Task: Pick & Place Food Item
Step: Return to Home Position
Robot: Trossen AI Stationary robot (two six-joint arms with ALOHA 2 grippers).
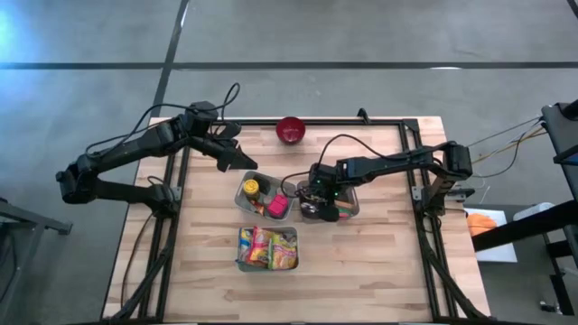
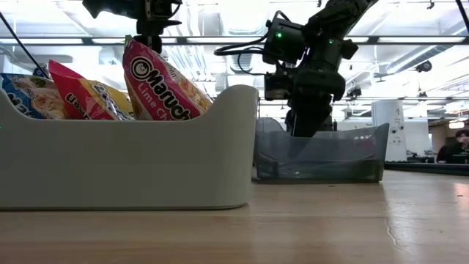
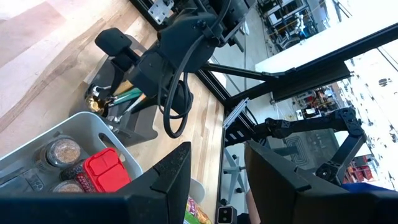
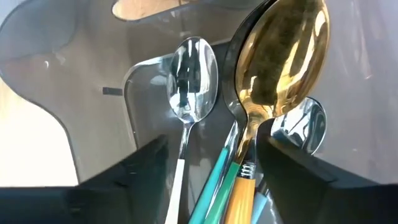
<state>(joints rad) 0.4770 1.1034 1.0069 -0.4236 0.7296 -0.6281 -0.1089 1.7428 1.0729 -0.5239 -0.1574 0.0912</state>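
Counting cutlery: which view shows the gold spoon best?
Right wrist view: the gold spoon shows close, unblocked. High view: the right gripper covers it. Low view: only the black bin. Left wrist view: distant handles.

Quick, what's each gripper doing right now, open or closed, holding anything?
Left gripper: open, holding nothing.
Right gripper: open, holding nothing, low over the spoons in the dark bin.

Red bowl point(image 1: 290, 130), light wooden table point(image 1: 379, 262)

Overhead/table-lvl cams, shared black bin point(image 2: 346, 155)
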